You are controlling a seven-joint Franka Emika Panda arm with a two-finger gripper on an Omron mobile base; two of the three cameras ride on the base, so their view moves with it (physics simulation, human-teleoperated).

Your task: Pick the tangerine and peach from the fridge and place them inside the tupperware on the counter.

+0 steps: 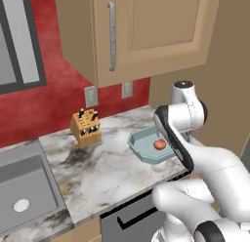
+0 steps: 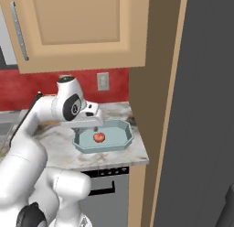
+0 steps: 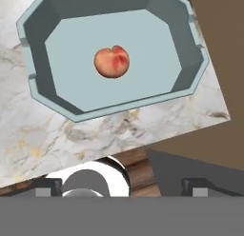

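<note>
A: What is seen across the counter [image 1: 97, 172], from left to right?

B: A steel sink [image 1: 22, 192] is set at the left, then a knife block [image 1: 86, 128], then the tupperware [image 1: 141, 141]. The peach [image 1: 159, 145] is lying on its floor, near the middle, clear of the walls. The fridge [image 2: 201, 130] is seen furthest right in the right base view, its door apparently open. No tangerine can be made out.

A: How should the step in hand be done well?

B: It is judged that the peach has been delivered and the tangerine remains to be fetched. The hand should be lifted straight up and clear of the thick rim before being swung towards the fridge, so the tray is not nudged.

A: And the arm's pose?

B: The arm is folded over the tray, with the gripper [image 2: 96, 125] pointed down above the peach. Nothing is held; the fingers are spread.
</note>
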